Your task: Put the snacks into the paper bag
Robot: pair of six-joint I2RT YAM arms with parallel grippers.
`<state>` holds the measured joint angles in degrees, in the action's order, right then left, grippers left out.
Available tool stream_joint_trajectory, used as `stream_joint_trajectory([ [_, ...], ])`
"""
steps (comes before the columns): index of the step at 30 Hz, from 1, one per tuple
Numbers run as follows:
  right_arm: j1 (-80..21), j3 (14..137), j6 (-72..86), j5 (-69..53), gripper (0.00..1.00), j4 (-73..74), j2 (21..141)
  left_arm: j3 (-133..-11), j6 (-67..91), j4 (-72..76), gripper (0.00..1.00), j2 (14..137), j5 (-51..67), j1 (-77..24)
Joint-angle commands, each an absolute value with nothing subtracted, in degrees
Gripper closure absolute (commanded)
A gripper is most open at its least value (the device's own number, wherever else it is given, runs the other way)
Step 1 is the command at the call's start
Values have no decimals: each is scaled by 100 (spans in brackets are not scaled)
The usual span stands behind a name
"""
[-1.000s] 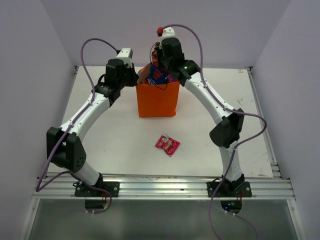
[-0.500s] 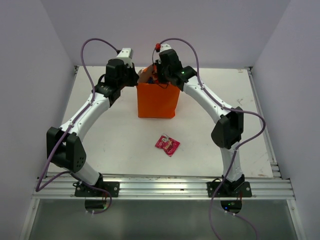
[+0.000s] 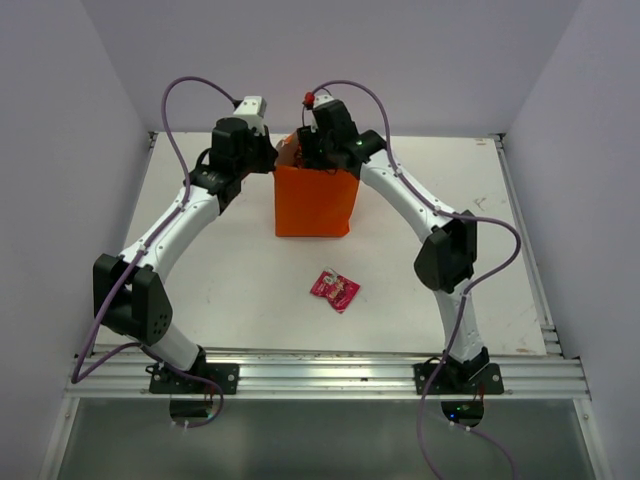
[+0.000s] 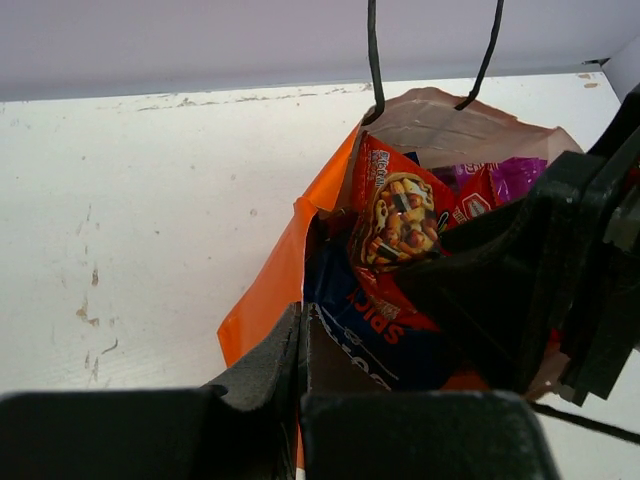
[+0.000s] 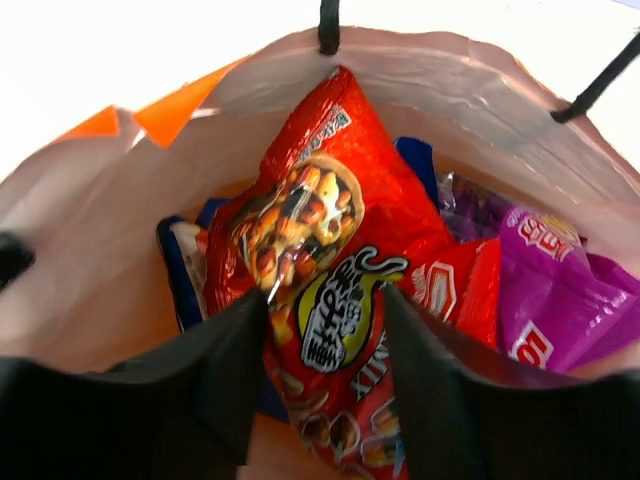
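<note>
Paper bag (image 3: 315,205) is stood upright on the surface (image 3: 250,290), towards the far edge, between the two arms.

Left fingers (image 4: 265,365) are set at the left rim of the bag. The orange wall appears to be pinched between them, though the contact is partly hidden in the wrist view.

Right fingers (image 5: 215,375) are lowered into the mouth of the bag and are opening above a red-yellow packet (image 5: 320,230), no longer gripping it. The packet is rested on the other packets in the bag, with its top corner close against the pale inner wall, just below a black handle (image 5: 328,25).

A blue bag (image 4: 375,345) is seen inside the paper bag, under and behind the red-yellow packet, on the left arm's side. A purple bag (image 5: 560,290) is lodged inside on the opposite side, beside the red-yellow packet.

A small pink-red packet (image 3: 335,290) is seen lying flat on the surface, in front of the paper bag and well apart from it, nearer the arm bases. It is touched by neither arm.
</note>
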<state>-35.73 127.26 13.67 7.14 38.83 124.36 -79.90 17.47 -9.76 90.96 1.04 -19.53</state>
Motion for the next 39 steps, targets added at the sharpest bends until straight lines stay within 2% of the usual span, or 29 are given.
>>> stream_joint_trajectory([
  [1,-3639,12631,1082,789,43,4071,11667,-8024,1793,-404,100,8780,26,-1907],
  [5,-3647,11989,695,1326,28,3253,10488,-8007,1802,-369,100,8824,26,-1916],
  [8,-3683,11541,414,1617,21,3068,9646,-8007,1784,-352,100,8851,26,-1916],
  [12,-3735,10409,334,1609,20,3102,8519,-8007,1775,-352,100,8886,44,-1916],
  [14,-3770,9347,465,1294,20,3138,7923,-8007,1775,-352,100,8894,44,-1916],
  [19,-4253,6906,685,818,23,2946,7375,-8024,1758,-413,100,8921,70,-1916],
  [22,-4806,5980,983,660,23,2437,7382,-8007,1740,-431,100,8903,79,-1916],
  [27,-5404,5345,1432,615,24,1610,8083,-7919,1758,-475,100,8859,114,-1916],
  [39,-5599,5291,1459,650,25,581,9570,-7778,1644,-615,100,8737,97,-1916],
])
